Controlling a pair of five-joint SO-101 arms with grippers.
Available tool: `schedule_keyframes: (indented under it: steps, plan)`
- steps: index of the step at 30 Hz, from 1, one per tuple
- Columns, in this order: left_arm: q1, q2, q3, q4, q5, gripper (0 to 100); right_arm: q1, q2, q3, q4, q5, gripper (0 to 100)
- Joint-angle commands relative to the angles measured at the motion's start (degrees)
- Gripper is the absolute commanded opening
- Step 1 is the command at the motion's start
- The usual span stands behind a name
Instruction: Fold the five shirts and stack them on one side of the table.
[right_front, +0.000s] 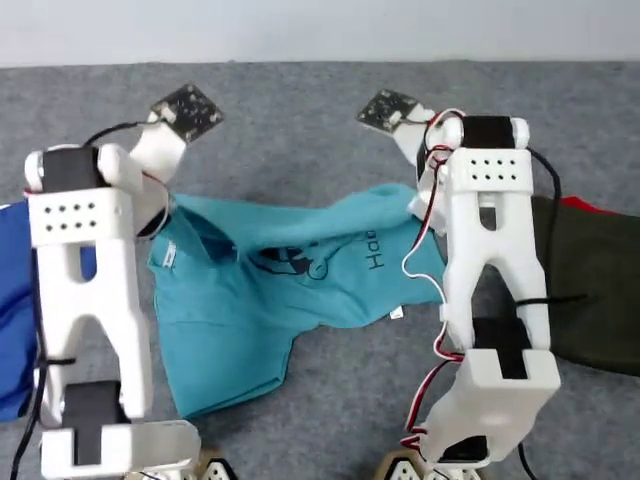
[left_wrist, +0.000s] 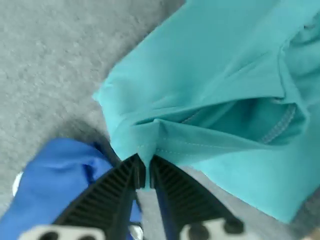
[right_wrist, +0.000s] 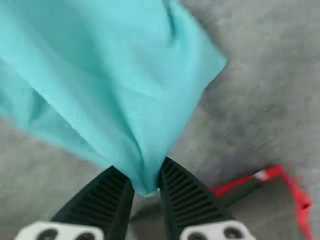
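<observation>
Okay, teal shirt (right_front: 300, 300) lies rumpled between both grippers, with a dark chest print (right_front: 300, 262) and a small white tag (right_front: 397, 313), the tag not legible. Left gripper (left_wrist: 145, 167) pinches one shirt edge, and right gripper (right_wrist: 145, 177) is clamped on another fold. Blue shirt (left_wrist: 60, 170) is just beside the left gripper. Dark shirt (right_front: 590, 290) lies beside the right arm.

A grey, felt-like covering spreads over the whole desk (right_front: 300, 120), its nap rough and slightly mottled. At twelve o'clock in the high view the desk ends in a straight edge against a plain, pale wall (right_front: 320, 30). The light is soft and even, leaving faint shadows on the grey surface.
</observation>
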Motion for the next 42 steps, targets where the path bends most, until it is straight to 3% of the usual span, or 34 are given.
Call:
schedule_keyframes:
  steps: [1, 6, 10, 18, 23, 27, 30, 38, 42]
  plan:
    - [0.8, -8.3, 9.3, 2.0, -1.8, 1, 2.7, -3.8, -0.6, 4.4, -0.5, 1.2]
    - [3.5, -19.4, 28.4, 1.6, -4.5, 1, 5.3, -3.9, 0.7, 7.5, -0.4, 1.3]
    - [4.0, -27.0, 40.7, -4.0, -4.4, 1, 5.2, -4.1, 4.2, 7.5, -0.4, 1.3]
    - [3.9, -34.4, 54.6, -11.2, -4.4, 1, 5.5, -4.2, 9.4, 7.6, 1.9, 1.3]
    - [3.8, -36.6, 55.7, -12.0, -4.1, 5, 5.2, -4.2, 9.4, 7.4, 2.1, 3.1]
    - [4.0, -41.1, 54.6, -9.9, 1.3, 17, 6.5, -4.2, 9.3, 7.5, 2.1, 18.0]
    - [4.2, -45.4, 52.9, -7.6, 2.4, 20, 7.3, -4.3, 9.2, 7.6, 2.1, 27.7]
    - [3.8, -49.8, 48.3, -5.5, 2.6, 20, 7.0, -4.0, 2.6, 7.3, 1.8, 28.8]
    - [2.7, -49.3, 47.1, -14.6, 9.4, 16, 6.1, -2.7, -1.6, 3.8, 1.1, 27.7]
